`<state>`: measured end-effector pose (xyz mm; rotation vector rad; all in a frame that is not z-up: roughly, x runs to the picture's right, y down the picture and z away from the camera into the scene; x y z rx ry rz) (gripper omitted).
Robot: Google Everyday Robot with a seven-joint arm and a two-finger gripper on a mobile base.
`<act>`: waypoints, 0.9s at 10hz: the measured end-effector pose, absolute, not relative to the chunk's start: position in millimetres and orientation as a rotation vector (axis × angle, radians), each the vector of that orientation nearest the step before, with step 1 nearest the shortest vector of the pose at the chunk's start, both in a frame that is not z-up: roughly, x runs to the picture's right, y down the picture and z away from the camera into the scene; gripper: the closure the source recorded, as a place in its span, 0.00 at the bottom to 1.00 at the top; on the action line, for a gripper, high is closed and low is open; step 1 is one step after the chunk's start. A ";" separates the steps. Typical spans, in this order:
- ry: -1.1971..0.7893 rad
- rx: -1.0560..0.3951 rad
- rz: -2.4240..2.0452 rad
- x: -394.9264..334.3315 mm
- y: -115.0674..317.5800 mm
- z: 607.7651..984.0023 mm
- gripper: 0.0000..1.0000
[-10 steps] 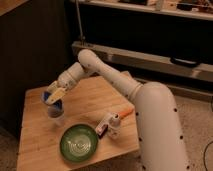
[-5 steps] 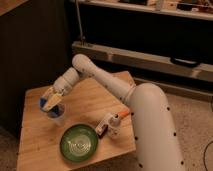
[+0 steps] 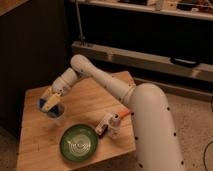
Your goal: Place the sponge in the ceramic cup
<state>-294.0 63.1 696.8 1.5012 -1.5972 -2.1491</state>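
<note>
Lowered slightly, the hand (image 3: pixel 50 104) on the outstretched arm (image 3: pixel 100 78) releases the sponge (image 3: pixel 43 104) just above the ceramic cup (image 3: pixel 58 119).

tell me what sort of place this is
Likely a lab or office test corner: wooden table, green bowl, shelf rail behind. The end effector hangs over the cup at the table's left.

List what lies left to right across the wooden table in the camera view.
Gripper at the far left, over the ceramic cup with the sponge → green bowl → white-and-red box.
</note>
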 end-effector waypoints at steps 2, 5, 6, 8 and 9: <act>-1.571 1.503 -2.157 -295.2 59.6 699.7 0.26; -1.536 1.505 -2.129 -292.0 60.5 710.6 0.26; -1.493 1.501 -2.126 -288.7 57.8 710.9 0.26; -1.407 1.453 -2.126 -276.4 50.4 711.5 0.26; -1.383 1.437 -2.128 -269.0 47.2 712.5 0.26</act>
